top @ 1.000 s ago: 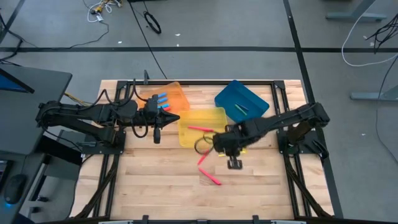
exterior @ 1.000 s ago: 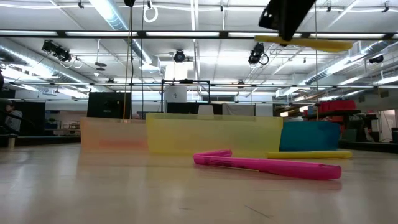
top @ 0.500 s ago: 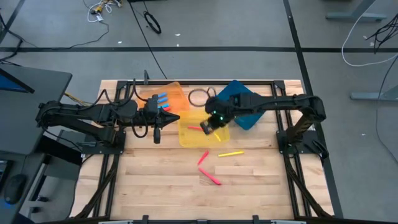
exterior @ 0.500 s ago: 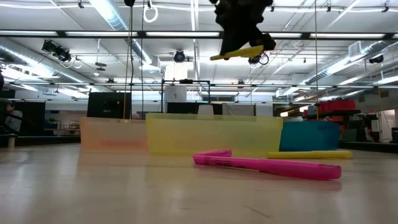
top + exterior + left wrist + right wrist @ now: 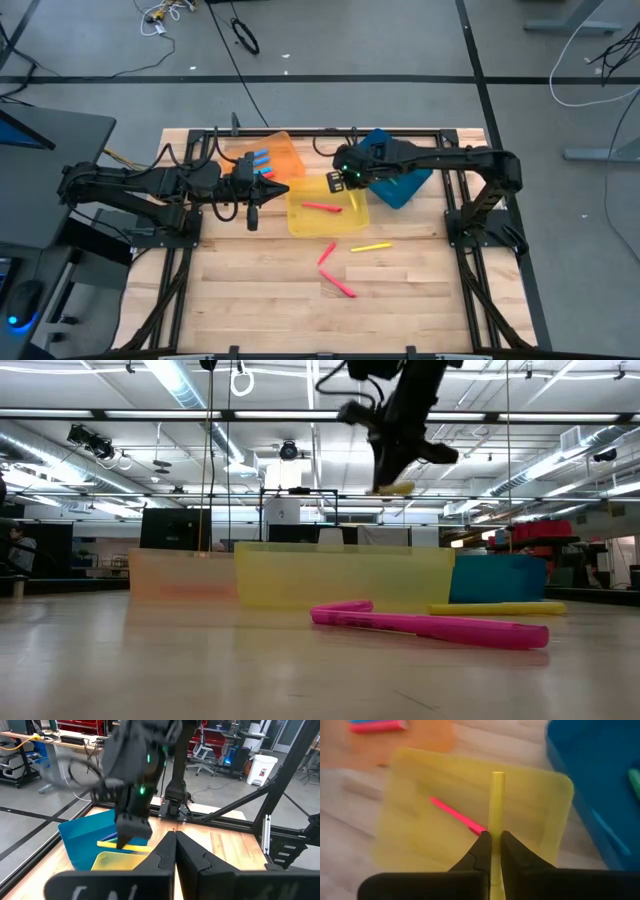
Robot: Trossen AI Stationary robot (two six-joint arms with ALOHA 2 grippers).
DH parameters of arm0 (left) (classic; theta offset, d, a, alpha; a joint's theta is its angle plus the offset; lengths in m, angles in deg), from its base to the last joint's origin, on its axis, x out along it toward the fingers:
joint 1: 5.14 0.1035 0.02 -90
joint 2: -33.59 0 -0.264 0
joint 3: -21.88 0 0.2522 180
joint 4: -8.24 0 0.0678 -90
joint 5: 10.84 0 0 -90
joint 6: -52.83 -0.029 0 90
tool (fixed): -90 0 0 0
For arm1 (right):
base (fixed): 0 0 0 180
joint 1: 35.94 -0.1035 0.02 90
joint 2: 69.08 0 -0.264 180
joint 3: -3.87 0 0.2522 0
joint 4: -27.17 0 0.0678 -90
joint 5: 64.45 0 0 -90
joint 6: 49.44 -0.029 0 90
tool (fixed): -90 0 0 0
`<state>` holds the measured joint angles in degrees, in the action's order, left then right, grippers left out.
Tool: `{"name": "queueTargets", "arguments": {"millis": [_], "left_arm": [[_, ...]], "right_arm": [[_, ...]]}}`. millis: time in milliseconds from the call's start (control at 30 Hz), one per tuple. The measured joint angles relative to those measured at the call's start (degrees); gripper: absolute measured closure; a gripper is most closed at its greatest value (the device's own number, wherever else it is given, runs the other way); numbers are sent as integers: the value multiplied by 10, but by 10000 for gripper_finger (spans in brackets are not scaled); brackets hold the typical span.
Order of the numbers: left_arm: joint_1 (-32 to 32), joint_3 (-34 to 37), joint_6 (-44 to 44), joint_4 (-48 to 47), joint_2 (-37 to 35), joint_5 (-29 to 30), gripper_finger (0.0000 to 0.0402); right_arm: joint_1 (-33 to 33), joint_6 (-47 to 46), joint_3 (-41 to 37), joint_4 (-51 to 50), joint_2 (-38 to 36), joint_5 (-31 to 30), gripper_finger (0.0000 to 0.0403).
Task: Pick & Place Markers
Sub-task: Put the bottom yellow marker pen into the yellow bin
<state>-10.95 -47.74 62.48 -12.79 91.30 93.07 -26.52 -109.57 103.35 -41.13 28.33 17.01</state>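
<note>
A thin yellow marker [image 5: 495, 802] sits pinched between the two dark fingers of the right gripper [image 5: 492, 845]. The gripper holds it in the air above the see-through yellow plastic tray [image 5: 301, 218], near the tray's far right corner. In the low view the marker [image 5: 393, 488] hangs high above the table under the dark arm.

One pink marker [image 5: 322, 207] lies inside the yellow tray. The right wrist view shows it too [image 5: 457, 815], lying slanted on the tray floor.

Three more markers lie on the light wooden table [image 5: 250, 290], in front of the trays. One is a second yellow marker [image 5: 369, 246]. Two are pink: one short pink marker [image 5: 326, 253] lies just in front of the yellow tray, and one longer pink marker [image 5: 342, 287] lies nearer the front edge.

The see-through orange plastic tray [image 5: 281, 148] stands to the left of the yellow one. It holds blue markers [image 5: 261, 158] and a bit of pink; I cannot count them well.

The deep blue plastic tray [image 5: 410, 185] stands to the right of the yellow tray. It has a green marker [image 5: 635, 777] in it.

The left gripper [image 5: 252, 216] waits above the table, just beside the orange tray. Its fingers are pressed together with nothing between them.
</note>
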Motion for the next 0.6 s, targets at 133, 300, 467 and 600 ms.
{"name": "queueTargets", "arguments": {"millis": [133, 300, 467, 600], "left_arm": [[0, 0, 0, 0, 0, 0, 391], [0, 0, -3, 0, 0, 0, 396], [0, 0, -4, 0, 0, 0, 391], [0, 0, -4, 0, 0, 0, 389]], "right_arm": [[-1, -43, -74, 59, 1, 19, 388], [-1, -80, -135, 144, 1, 31, 388], [-1, -96, -176, 163, 1, 23, 389], [-1, -96, -195, 172, 1, 15, 387]]}}
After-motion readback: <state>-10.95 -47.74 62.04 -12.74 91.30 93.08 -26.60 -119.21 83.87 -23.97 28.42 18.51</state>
